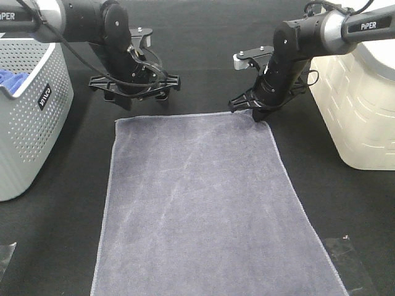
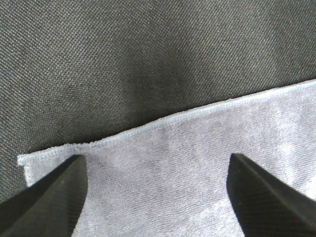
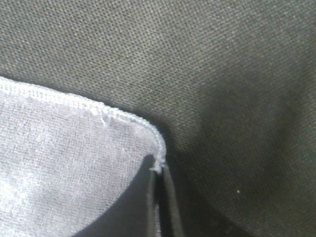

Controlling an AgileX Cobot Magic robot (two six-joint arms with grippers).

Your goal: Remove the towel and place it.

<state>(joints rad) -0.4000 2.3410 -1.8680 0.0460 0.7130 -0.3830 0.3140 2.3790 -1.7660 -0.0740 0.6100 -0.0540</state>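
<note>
Counted from left to right: one perforated grey basket (image 1: 28, 123) holding one blue cloth (image 1: 11, 79), my left gripper (image 1: 136, 97), one towel (image 1: 203, 203), my right gripper (image 1: 254, 113), and one white bin (image 1: 361, 105).

The towel lies flat and spread open on the black table cover (image 1: 58, 234), between basket and bin and touching neither. Its far hem runs from one gripper to the other, and its near end passes out of the high view. Bare dark strips flank both long edges, the left strip wider toward the basket's near side.

The left wrist view shows what the high view hides. My left fingers (image 2: 49, 197) are spread wide apart and grip nothing. They hover above the table by the towel's far-left corner (image 2: 24, 160).

The right wrist view shows my right fingers (image 3: 170, 212) pressed together on the far-right corner (image 3: 157, 157), with a pale sliver of hem caught between them. In the high view that corner sits under my right wrist. The cloth around it looks puckered and slightly raised.
</note>
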